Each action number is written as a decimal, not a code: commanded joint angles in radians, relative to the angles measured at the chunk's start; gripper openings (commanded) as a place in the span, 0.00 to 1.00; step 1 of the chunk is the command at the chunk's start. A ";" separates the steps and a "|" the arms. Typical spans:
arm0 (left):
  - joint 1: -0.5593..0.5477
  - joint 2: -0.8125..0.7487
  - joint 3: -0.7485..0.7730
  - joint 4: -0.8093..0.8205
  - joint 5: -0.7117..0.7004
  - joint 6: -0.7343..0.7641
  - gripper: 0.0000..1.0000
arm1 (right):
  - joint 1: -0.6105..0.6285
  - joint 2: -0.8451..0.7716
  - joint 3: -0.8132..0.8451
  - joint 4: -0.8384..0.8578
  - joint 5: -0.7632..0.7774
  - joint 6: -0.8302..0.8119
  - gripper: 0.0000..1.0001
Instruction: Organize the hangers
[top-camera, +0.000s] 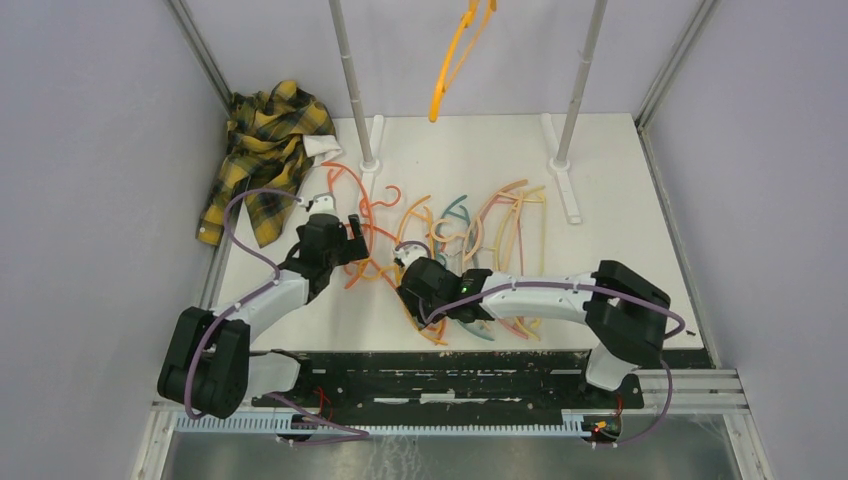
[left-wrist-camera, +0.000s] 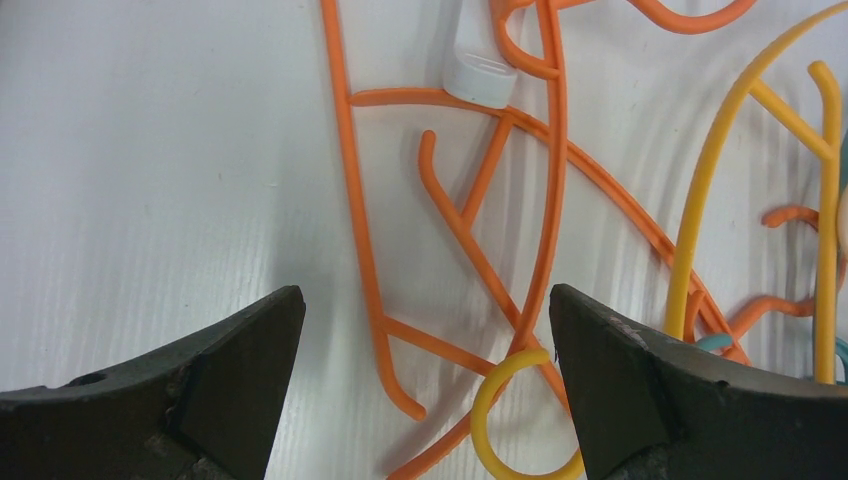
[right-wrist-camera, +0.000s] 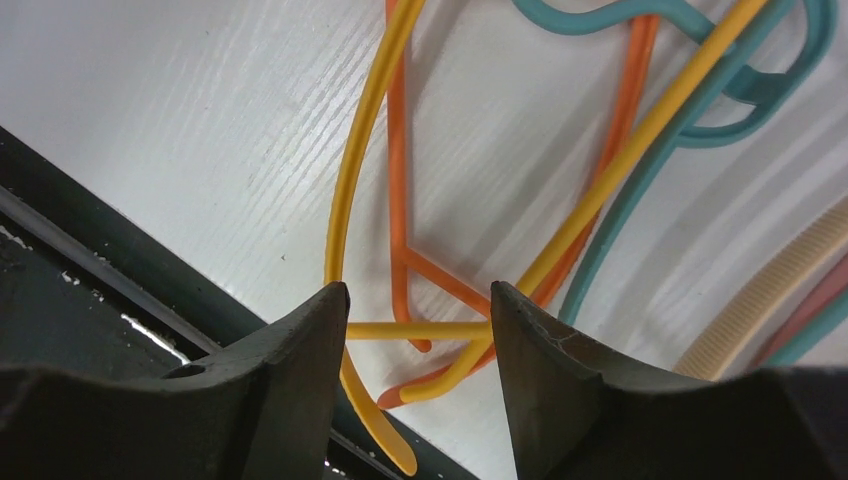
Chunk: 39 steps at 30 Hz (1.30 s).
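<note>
left arm (top-camera: 262, 300) reaches to left edge of hanger pile (top-camera: 470, 225) | left gripper (left-wrist-camera: 425, 300) low, fingers (left-wrist-camera: 230, 380) spread wide, empty | right arm (top-camera: 540, 295) folded across pile's near edge | right gripper (right-wrist-camera: 418, 300) fingers part open around yellow hanger (right-wrist-camera: 358, 170)

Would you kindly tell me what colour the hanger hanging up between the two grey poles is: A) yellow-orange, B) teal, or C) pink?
A: the one hanger hanging up between the poles, above the table, is plainly yellow-orange.
</note>
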 joint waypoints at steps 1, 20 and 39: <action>0.012 -0.030 0.021 -0.017 -0.052 -0.050 0.99 | 0.011 0.062 0.073 0.035 -0.019 -0.009 0.62; 0.012 -0.040 0.000 -0.009 -0.049 -0.046 0.99 | 0.075 0.041 0.127 -0.030 0.080 -0.032 0.59; 0.013 -0.043 -0.011 -0.002 -0.040 -0.047 0.99 | 0.129 0.168 0.185 -0.027 0.098 -0.040 0.56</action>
